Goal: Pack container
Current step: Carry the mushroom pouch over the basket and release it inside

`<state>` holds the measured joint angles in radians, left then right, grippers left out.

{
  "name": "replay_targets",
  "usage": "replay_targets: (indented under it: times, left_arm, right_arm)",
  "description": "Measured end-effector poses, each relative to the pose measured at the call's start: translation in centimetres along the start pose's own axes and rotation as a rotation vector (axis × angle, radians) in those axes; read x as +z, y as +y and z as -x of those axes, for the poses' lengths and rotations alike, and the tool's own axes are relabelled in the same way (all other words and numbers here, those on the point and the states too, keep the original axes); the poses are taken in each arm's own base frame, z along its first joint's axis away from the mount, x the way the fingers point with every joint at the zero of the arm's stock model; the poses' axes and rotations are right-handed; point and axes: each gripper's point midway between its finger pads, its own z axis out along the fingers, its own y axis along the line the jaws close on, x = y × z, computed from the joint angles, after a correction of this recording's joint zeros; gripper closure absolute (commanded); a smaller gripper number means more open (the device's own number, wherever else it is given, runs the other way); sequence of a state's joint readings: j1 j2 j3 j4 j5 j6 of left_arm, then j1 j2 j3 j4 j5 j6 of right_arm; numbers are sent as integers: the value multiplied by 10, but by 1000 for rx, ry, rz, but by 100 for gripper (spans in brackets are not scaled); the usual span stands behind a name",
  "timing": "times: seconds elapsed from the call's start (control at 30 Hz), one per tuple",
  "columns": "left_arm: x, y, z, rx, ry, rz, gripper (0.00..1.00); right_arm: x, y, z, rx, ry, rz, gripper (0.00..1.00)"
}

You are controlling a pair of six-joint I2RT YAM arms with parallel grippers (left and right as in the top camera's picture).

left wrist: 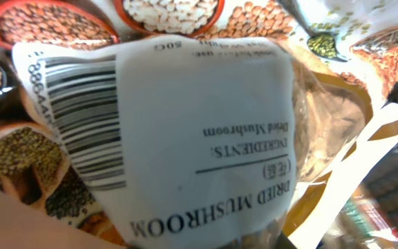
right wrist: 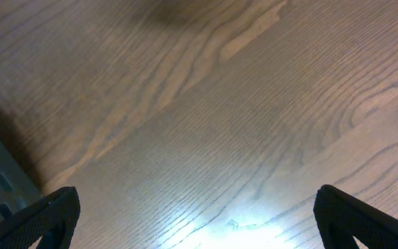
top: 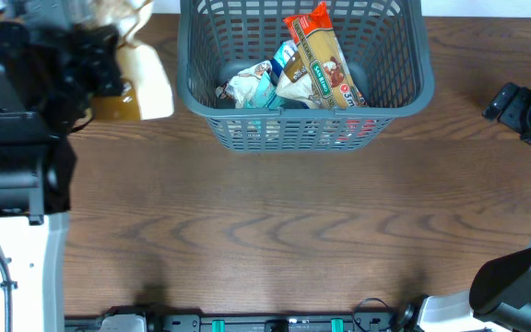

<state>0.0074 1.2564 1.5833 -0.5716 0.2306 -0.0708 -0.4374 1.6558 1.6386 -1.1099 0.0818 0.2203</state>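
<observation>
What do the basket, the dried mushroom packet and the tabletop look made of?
Basket: apparently moulded plastic, matte grey-blue, slotted lattice walls. Dried mushroom packet: likely thin glossy film, creased, with white printed label. Tabletop: brown wood grain with sheen; solid wood or laminate, cannot tell.

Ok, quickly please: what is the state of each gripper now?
Left gripper: closed on the dried mushroom packet.
Right gripper: open, holding nothing.

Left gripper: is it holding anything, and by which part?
Yes, the left gripper is shut on the mushroom packet, apparently by one end; the exact spot is hidden. The right gripper is open and empty.
</observation>
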Motion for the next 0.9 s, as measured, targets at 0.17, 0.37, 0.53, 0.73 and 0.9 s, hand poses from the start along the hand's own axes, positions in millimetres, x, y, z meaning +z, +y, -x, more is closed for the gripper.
replay_targets:
  times: [0.17, 0.37, 0.53, 0.73, 0.9]
  left_arm:
    - [8, -47, 10, 51, -51, -90, 94]
    - [48, -93, 2, 85, -55, -184, 94]
    - [74, -117, -6, 99, -56, -230, 94]
    - [89, -140, -25, 115, -10, -272, 94]
    - [103, -163, -49, 132, 43, -312, 94]
  right_arm:
    - [0, 0, 0, 0, 0, 0, 1]
    - [0, 0, 0, 0, 0, 0, 1]
    - [0, 0, 0, 0, 0, 0, 1]
    - [0, 0, 0, 0, 0, 0, 1]
    - [0, 0, 0, 0, 0, 0, 1]
